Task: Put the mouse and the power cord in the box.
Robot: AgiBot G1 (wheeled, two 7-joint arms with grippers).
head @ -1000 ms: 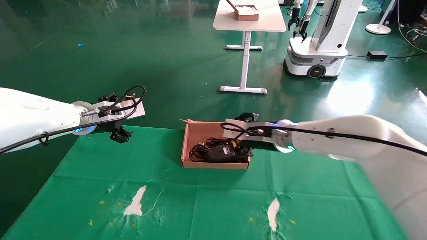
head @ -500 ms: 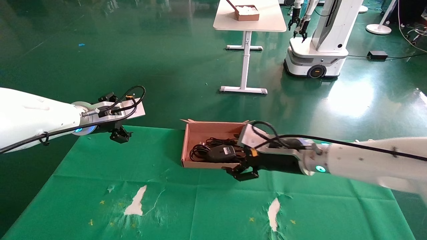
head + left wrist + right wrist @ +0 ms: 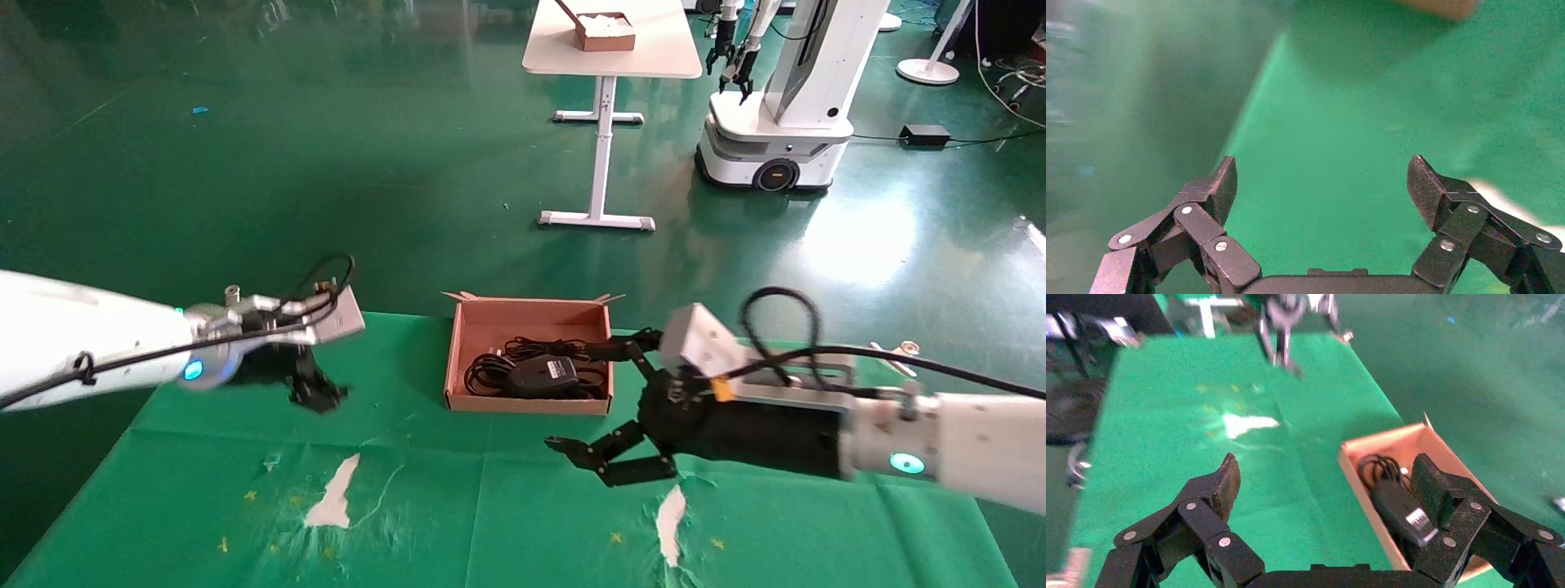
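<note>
The right gripper [image 3: 609, 404] hangs spread wide and empty, at the cardboard box's [image 3: 528, 403] near-right corner — bare green cloth [image 3: 490, 506] below most of it. Inside the box beside it lie the mouse [image 3: 541, 376] and coiled power cord [image 3: 489, 372]. The left gripper [image 3: 1322, 195], wide open, holds nothing.

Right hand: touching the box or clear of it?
Apart. The head view shows the right hand open beside the box, over the green cloth; its lower finger hangs free, but the upper fingertip reaches over the box's right wall.
</note>
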